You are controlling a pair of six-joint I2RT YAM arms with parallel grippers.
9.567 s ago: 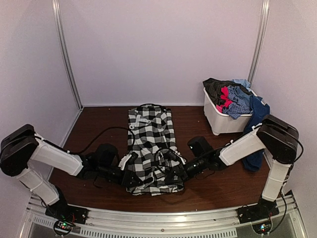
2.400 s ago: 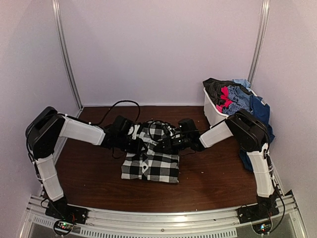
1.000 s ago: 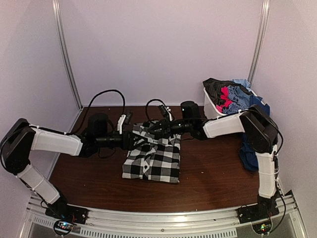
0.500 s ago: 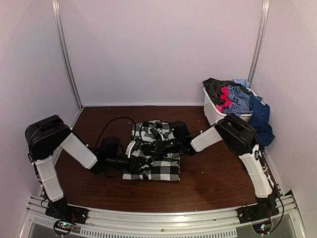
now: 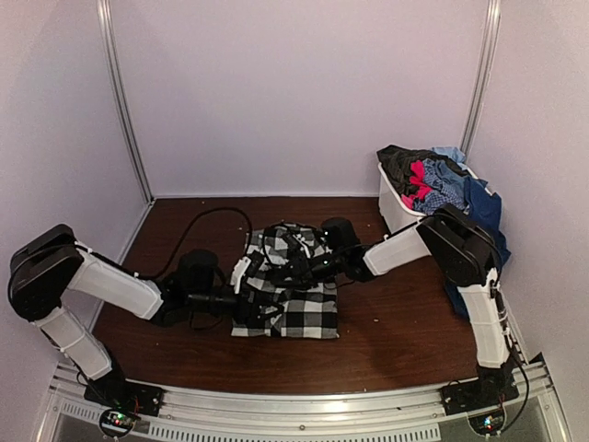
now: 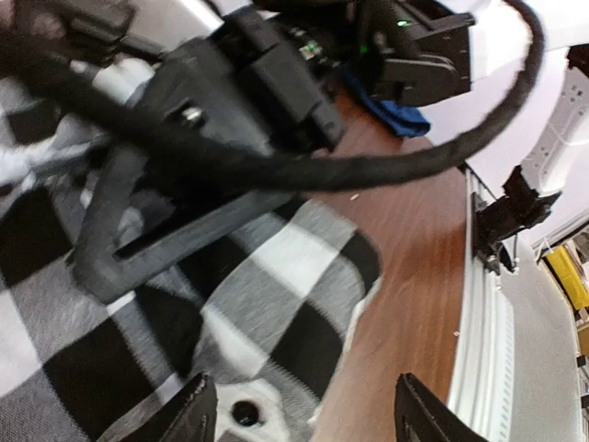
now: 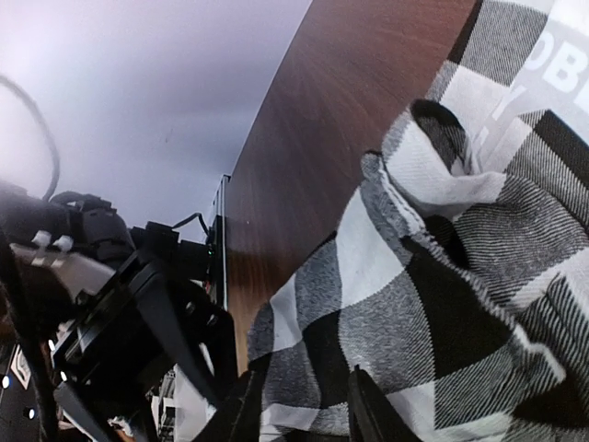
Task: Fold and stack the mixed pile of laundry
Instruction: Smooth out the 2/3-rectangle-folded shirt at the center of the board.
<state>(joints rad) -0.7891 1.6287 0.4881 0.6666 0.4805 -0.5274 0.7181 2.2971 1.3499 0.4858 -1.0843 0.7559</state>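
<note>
Top external view: the black-and-white checked shirt (image 5: 287, 299) is seen folded at the middle of the table (image 5: 405, 343), with the left gripper (image 5: 248, 301) at its left edge, the right gripper (image 5: 287, 267) over its far part, and the rest of the laundry pile (image 5: 431, 177) heaped in the white bin (image 5: 409, 227). Left wrist view: the fingers (image 6: 191, 416) are spread wide above the checked cloth, nothing being held. Right wrist view: the fingertips (image 7: 366, 405) are set narrowly apart at a raised fold, and whether it is pinched cannot be told.

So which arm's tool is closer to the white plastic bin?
Right. The right tool is over the black-and-white checked shirt, left of the white plastic bin; the left tool is farther, at the shirt's near-left edge.
</note>
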